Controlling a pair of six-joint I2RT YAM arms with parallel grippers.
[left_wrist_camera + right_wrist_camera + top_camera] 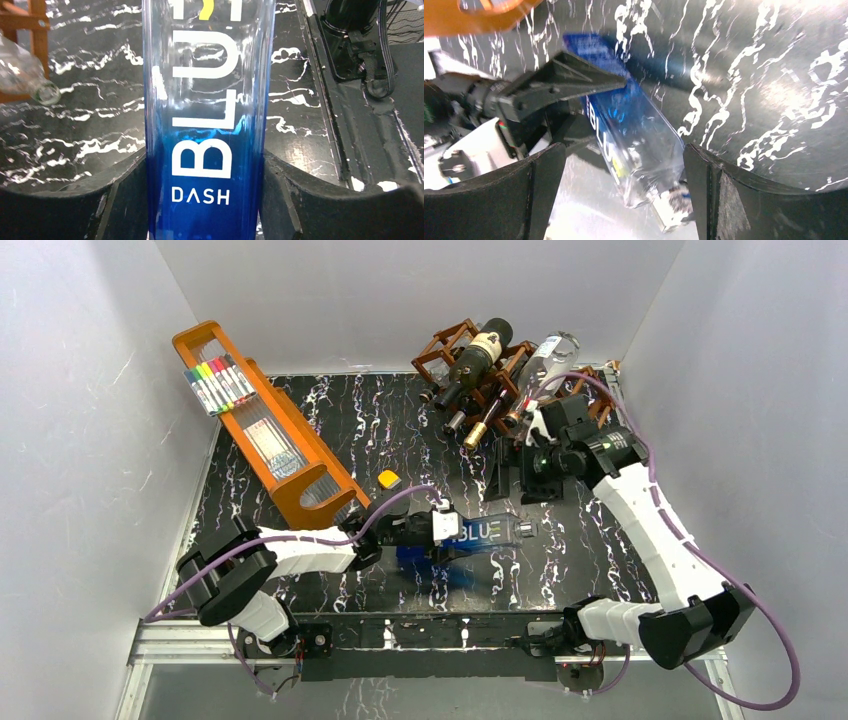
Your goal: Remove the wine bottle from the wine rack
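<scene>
nearest me, the left arm (300, 550) reached over the tabletop (400, 420) with its jaws clamped on the base end of the wine bottle (490, 531), clear glass tinted blue, held level and well apart from the wine rack (440, 345) at the back. the right arm (650, 520) hung near the rack, its jaws spread wide on nothing. gripped at one end only, the smooth glass might, i reckoned, droop or slide out and strike the tabletop.
</scene>
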